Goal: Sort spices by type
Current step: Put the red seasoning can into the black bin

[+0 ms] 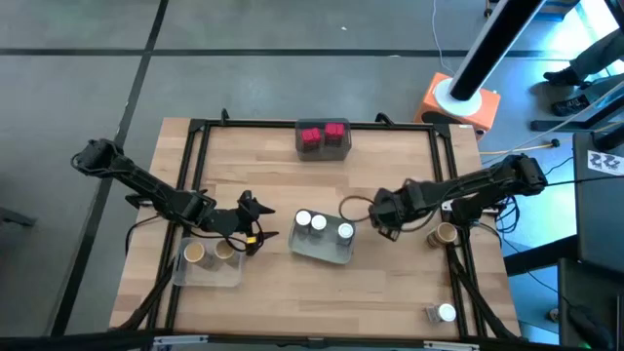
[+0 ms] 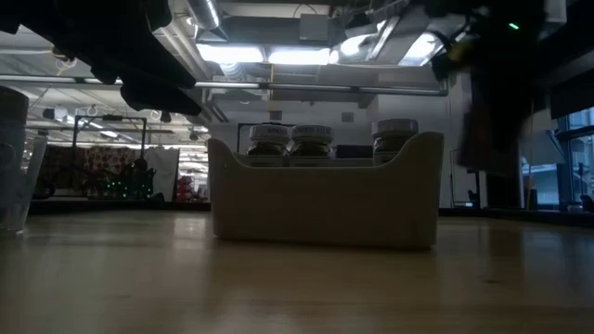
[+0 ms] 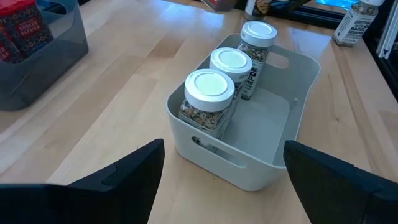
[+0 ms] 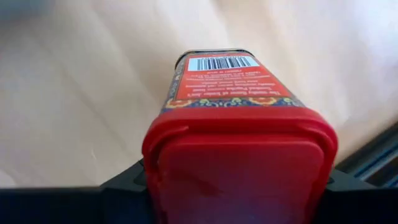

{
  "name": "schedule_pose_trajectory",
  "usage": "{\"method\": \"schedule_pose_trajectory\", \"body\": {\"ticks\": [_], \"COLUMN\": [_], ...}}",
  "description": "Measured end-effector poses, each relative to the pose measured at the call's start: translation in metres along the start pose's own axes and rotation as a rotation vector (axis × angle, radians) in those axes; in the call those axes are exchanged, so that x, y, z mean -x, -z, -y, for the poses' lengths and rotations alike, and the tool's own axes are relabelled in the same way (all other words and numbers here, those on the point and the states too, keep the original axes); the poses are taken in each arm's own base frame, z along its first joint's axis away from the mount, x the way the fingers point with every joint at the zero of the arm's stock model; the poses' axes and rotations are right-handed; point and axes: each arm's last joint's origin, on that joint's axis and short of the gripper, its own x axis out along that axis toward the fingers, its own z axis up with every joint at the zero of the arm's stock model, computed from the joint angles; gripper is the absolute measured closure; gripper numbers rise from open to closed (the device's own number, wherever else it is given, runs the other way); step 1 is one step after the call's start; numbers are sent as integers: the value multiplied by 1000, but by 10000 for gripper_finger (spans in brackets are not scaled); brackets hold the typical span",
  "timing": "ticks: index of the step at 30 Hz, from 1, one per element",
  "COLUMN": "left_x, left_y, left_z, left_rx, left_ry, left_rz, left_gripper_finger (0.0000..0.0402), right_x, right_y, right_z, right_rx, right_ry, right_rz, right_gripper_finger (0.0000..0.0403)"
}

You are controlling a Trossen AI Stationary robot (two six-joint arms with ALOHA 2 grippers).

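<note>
My right gripper (image 1: 383, 219) hovers just right of the white tray (image 1: 336, 255), shut on a red blocky spice jar (image 4: 239, 124); in the high view the gripper hides the jar. Three round white-topped jars (image 3: 231, 62) stand upright in that tray. My left gripper (image 1: 255, 226) waits open to the tray's left, with nothing between its fingers (image 3: 124, 180). Two red blocky jars (image 1: 323, 135) stand in the dark grey tray (image 1: 324, 148) at the far edge. Two tan-topped jars (image 1: 209, 253) stand in the clear tray (image 1: 207, 273) near the left. My right gripper pinches the red jar at its lid end (image 4: 239, 165), one finger (image 4: 124, 182) on each of two opposite sides. The fingers come from above, pointing steeply down. The jar hangs below them, barcode end (image 4: 221, 63) downward, clear of the table.
A tan-topped jar (image 1: 447, 235) stands alone by the table's right edge, close to my right arm. A white-topped jar (image 1: 441, 313) stands at the near right corner. Bare wood lies between the white tray and the dark grey tray.
</note>
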Motion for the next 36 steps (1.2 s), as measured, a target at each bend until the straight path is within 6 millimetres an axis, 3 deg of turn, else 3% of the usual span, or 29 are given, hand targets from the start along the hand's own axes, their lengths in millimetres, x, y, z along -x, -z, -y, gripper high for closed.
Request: {"method": "schedule_pose_trajectory", "body": {"ticks": [8,14,22,28,36], "left_x": [0,-1,-6,-7,4], "left_y": [-5,-11,-16,-22,-35], "left_z": [2,2,-10,-23,-46], "left_rx": [10,-31,-5,-22,-79], "left_ry": [20,26,-31,-84,-168], "left_rz": [48,95,102,119,149], "left_gripper_finger": [90,90,90,90,90], "right_x": [37,41,42,38,1], "right_y": [-50,-84,-112,-128,-160], "right_z": [23,47,75,93,116], "right_rx": [23,65,136,191,270], "right_ry": [-51,-60,-6,37,45], "right_rz": [236,408,583,648,643], "right_gripper_finger": [201,201,201,201,201]}}
